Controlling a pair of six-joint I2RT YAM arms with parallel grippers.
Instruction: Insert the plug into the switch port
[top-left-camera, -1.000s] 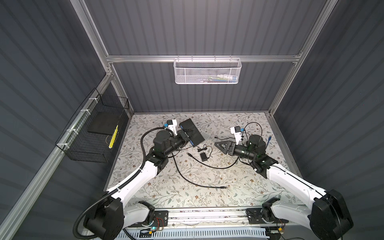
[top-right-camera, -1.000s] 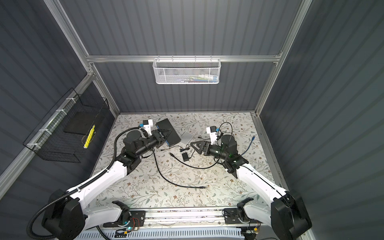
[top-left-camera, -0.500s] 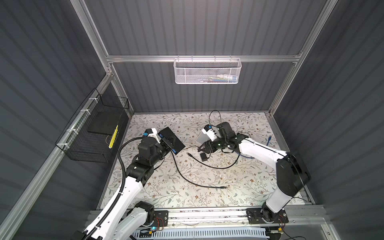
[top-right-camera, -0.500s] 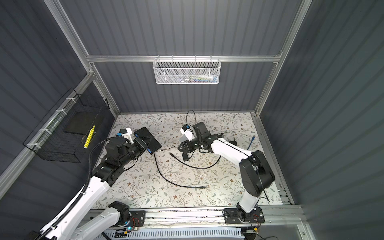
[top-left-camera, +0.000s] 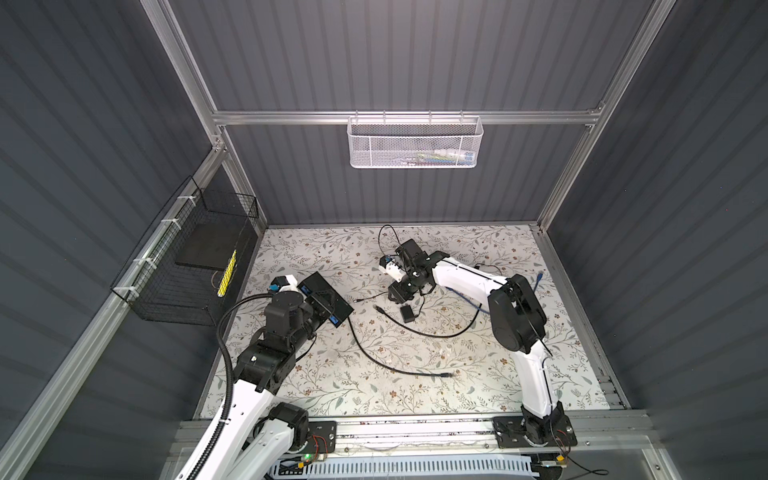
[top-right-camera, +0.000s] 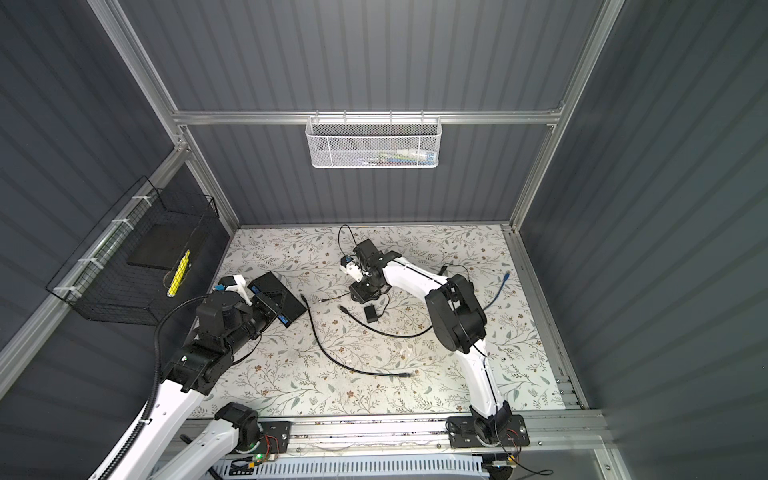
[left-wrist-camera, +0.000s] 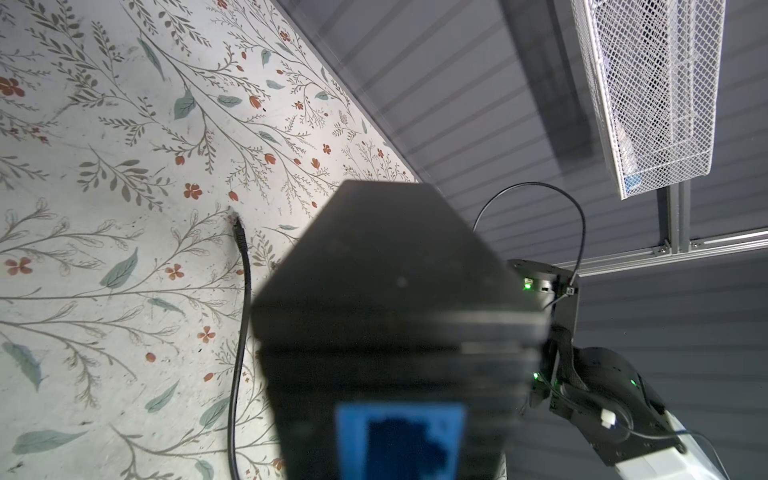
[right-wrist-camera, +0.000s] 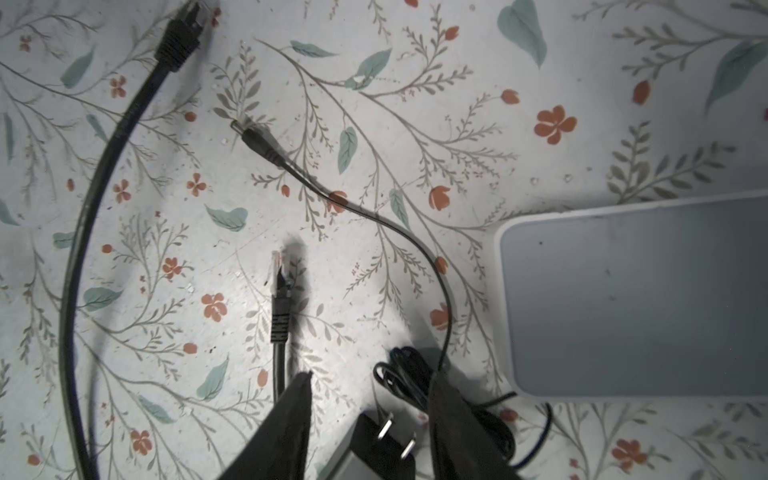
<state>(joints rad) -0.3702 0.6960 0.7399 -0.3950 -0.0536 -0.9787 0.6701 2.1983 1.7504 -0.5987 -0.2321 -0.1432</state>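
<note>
Switch (top-left-camera: 314, 286), black, in both top views at left of mat (top-left-camera: 415, 399), clamped tight in left pincer (top-left-camera: 321, 303). Left wrist: switch fills view, blurred. Right wrist: right pincer (right-wrist-camera: 374, 379), jaws parted, empty, charger (right-wrist-camera: 382, 449) showing between them; plug (right-wrist-camera: 279, 286) loose on mat just ahead.

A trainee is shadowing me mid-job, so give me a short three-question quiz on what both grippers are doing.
1. True or false: the left gripper is shut on the black rectangular switch box.
2. Between the open jaws of the right gripper sits: A black two-pronged power adapter; B blue cable; C white mesh basket.
3. Fill in: the thin black cable's barrel plug lies loose on the floral ___.
Key: 1 true; 2 A; 3 mat.
</note>
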